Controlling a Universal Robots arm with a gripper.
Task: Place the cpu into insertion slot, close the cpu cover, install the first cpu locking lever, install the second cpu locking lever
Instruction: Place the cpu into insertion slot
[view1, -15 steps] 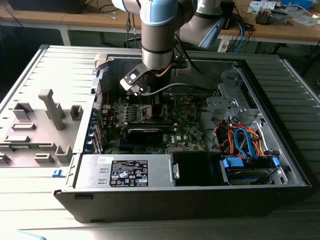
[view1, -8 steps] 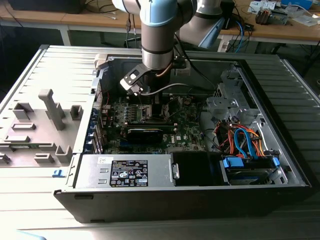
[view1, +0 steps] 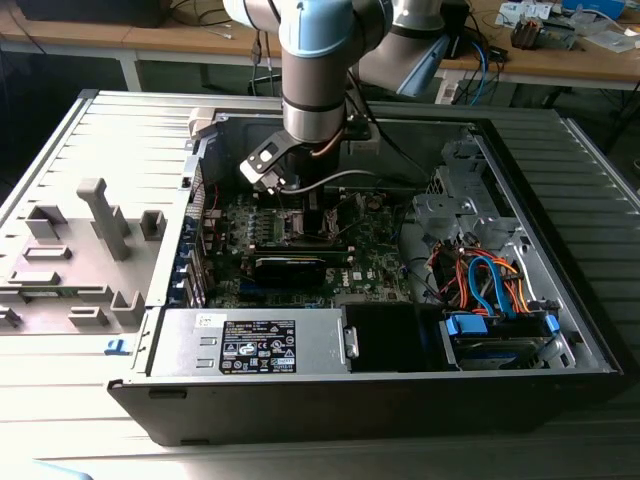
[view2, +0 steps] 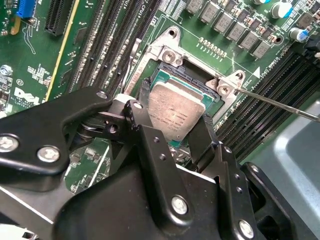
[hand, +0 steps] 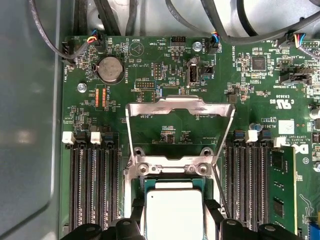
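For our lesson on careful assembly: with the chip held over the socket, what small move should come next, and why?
Probably ease the cpu straight down without letting go. The gripper clamps its sides, it sits squared over the insertion slot, and the cpu cover stands open; full seating cannot be told.

One cpu (view2: 175, 112), one cpu cover (hand: 180, 106)

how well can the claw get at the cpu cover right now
Probably not yet: the claw is shut on the cpu at the insertion slot, so it is occupied. The cpu cover stands swung open just beyond the slot with nothing across it, so the way looks free otherwise.
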